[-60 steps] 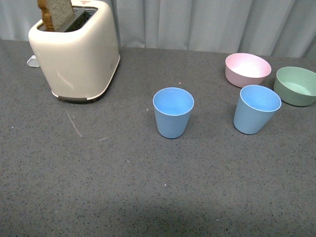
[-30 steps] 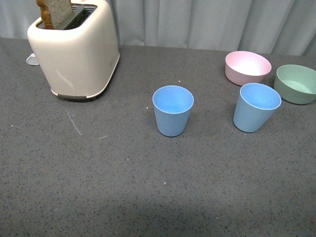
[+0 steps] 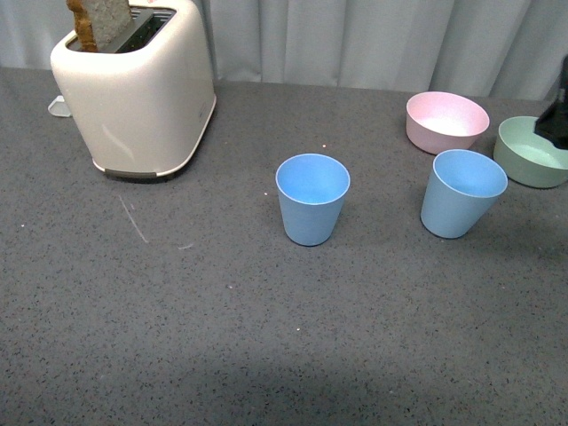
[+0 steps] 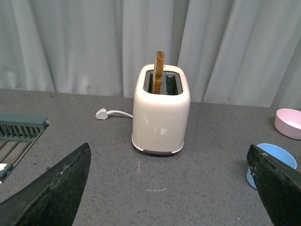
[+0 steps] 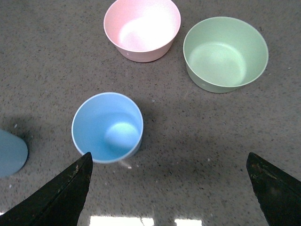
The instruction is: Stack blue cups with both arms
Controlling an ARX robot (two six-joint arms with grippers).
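Two empty blue cups [image 3: 312, 211], toast [image 3: 105, 22] in toaster [image 3: 142, 98], left fingers [image 4: 56, 193] and right fingers [image 5: 61, 197] spread

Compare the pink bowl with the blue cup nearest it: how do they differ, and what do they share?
The pink bowl is pink; the blue cup is light blue. The bowl is wide and shallow; the cup is taller and tapered. The bowl sits behind the cup. Both stand upright and empty on the grey table.

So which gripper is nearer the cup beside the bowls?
Right. The right gripper hangs open above, close to that cup; the left gripper faces the toaster, further off.
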